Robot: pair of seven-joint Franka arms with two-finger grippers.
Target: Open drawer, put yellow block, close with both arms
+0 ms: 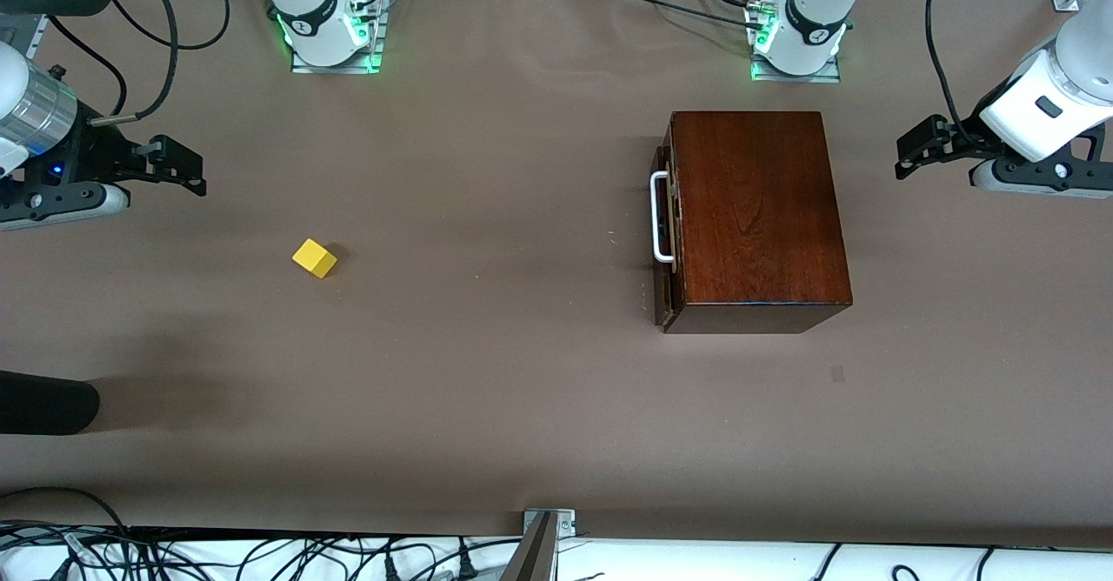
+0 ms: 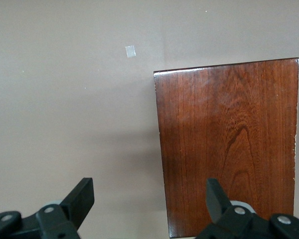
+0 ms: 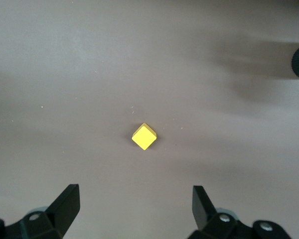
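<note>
The dark wooden box (image 1: 756, 216) stands toward the left arm's end of the table. Its drawer front with the white bar handle (image 1: 661, 216) is shut and faces the right arm's end. The yellow block (image 1: 314, 258) lies on the table toward the right arm's end; it also shows in the right wrist view (image 3: 143, 137). My left gripper (image 1: 909, 153) hangs open and empty in the air beside the box (image 2: 229, 144), away from its handle. My right gripper (image 1: 187, 168) hangs open and empty over the table near the block.
Brown paper covers the table (image 1: 487, 372). A black rounded object (image 1: 43, 403) lies at the table's edge at the right arm's end, nearer the front camera than the block. A small pale patch (image 1: 836, 373) marks the paper near the box.
</note>
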